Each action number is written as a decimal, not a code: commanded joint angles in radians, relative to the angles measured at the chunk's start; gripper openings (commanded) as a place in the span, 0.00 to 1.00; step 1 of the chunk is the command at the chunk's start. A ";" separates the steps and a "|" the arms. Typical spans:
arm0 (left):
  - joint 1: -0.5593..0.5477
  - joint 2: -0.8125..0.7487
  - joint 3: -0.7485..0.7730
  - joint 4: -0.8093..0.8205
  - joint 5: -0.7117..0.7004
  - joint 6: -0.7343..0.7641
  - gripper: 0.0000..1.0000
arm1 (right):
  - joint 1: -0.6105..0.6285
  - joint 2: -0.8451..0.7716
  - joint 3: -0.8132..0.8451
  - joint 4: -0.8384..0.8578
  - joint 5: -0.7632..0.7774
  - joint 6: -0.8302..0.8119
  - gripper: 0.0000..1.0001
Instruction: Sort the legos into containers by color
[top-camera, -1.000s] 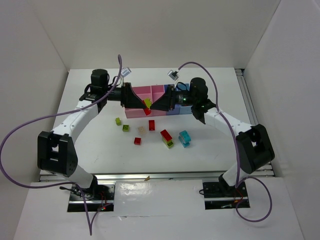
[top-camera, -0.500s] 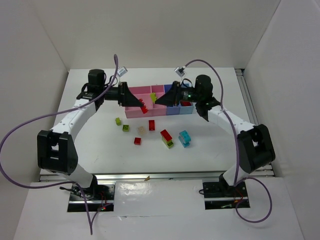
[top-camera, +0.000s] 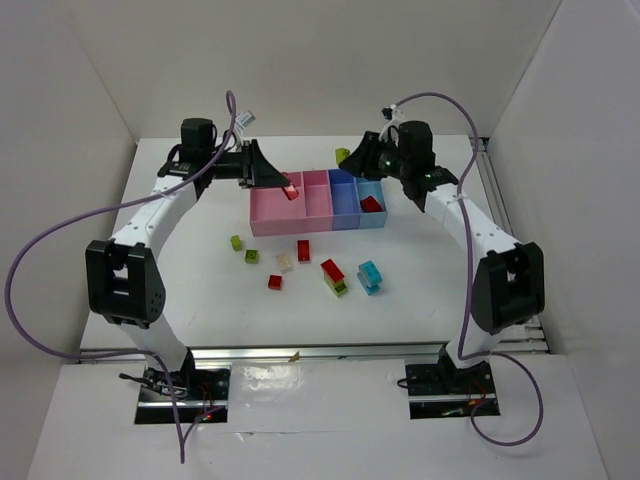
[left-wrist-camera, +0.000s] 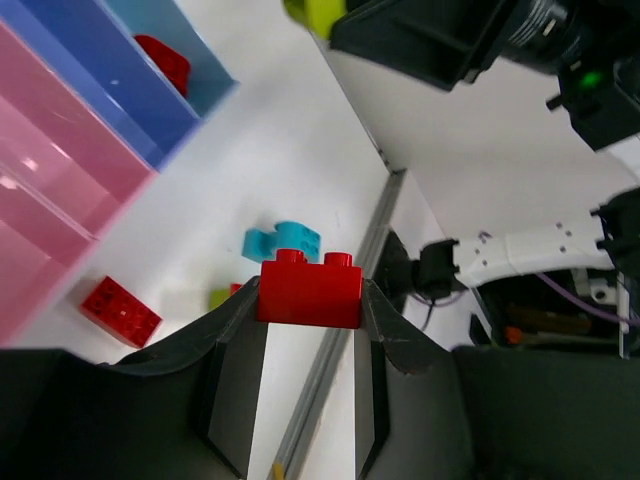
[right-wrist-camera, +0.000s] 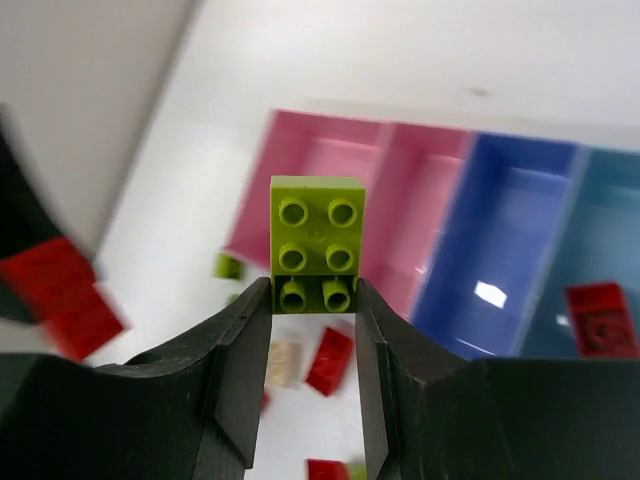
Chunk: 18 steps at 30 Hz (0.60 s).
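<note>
red brick (left-wrist-camera: 310, 285) pinched tight in our left gripper (left-wrist-camera: 310, 308), and from above we'd say it hangs over the wide pink bin (top-camera: 268, 222), though height is hard to judge. our right gripper (right-wrist-camera: 313, 300) clamps a yellow-green brick (right-wrist-camera: 318, 225), held up behind the blue bins (top-camera: 345, 208). another red piece (top-camera: 371, 204) lies in the light blue end bin, and we see loose legos (top-camera: 334, 276) scattered on the table (top-camera: 180, 280) in front.

Right gripper (right-wrist-camera: 313, 292) pinches a green brick (right-wrist-camera: 318, 232) by its lower edge, studs toward camera. Below it is a row of bins: wide pink bin (right-wrist-camera: 300, 165), narrow pink bin (right-wrist-camera: 425, 195), blue bin (right-wrist-camera: 510, 225), light blue bin (right-wrist-camera: 612, 215) holding a red brick (right-wrist-camera: 600, 318). On the table (right-wrist-camera: 170, 240): small green brick (right-wrist-camera: 229, 266), beige brick (right-wrist-camera: 283, 362), loose red brick (right-wrist-camera: 331, 360). Blurred red brick (right-wrist-camera: 60, 290) at left edge.
</note>
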 joint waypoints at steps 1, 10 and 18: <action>-0.014 0.035 0.108 -0.061 -0.124 -0.024 0.00 | -0.001 0.084 0.071 -0.230 0.241 -0.093 0.13; -0.033 0.174 0.218 -0.073 -0.241 -0.070 0.00 | 0.052 0.297 0.246 -0.328 0.333 -0.179 0.13; -0.066 0.265 0.307 -0.064 -0.231 -0.100 0.00 | 0.061 0.417 0.354 -0.364 0.347 -0.188 0.19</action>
